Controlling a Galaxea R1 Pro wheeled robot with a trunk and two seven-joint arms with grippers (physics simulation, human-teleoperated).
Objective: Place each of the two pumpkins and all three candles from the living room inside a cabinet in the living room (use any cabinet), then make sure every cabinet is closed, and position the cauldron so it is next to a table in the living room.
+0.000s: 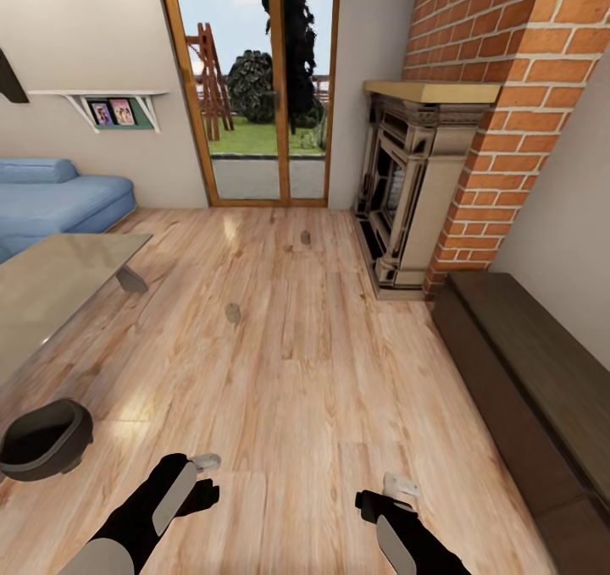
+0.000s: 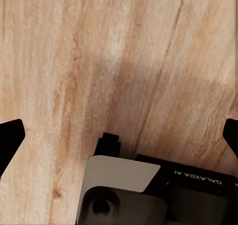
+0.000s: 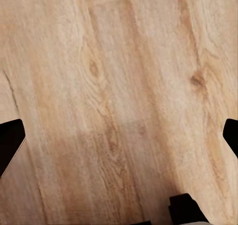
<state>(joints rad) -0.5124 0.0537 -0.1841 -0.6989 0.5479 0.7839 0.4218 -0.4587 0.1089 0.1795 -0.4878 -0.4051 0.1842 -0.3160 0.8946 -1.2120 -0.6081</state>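
Two small grey-brown candles stand on the wood floor: one point(image 1: 233, 312) mid-room, one point(image 1: 305, 237) farther off toward the glass door. The dark cauldron point(image 1: 42, 439) sits on the floor at the near left, just in front of the grey-topped table point(image 1: 51, 287). The long low dark-brown cabinet point(image 1: 525, 389) runs along the right wall with its fronts shut. My left gripper point(image 1: 206, 463) point(image 2: 119, 135) and right gripper point(image 1: 398, 484) point(image 3: 119, 135) hang low over bare floor, both open with nothing between the fingers. The pumpkins are out of view.
An ornate beige fireplace point(image 1: 407, 185) stands against the brick chimney beyond the cabinet. A blue sofa point(image 1: 51, 198) lies at the far left behind the table. A glass door point(image 1: 254, 92) is straight ahead. Open floor stretches between me and the candles.
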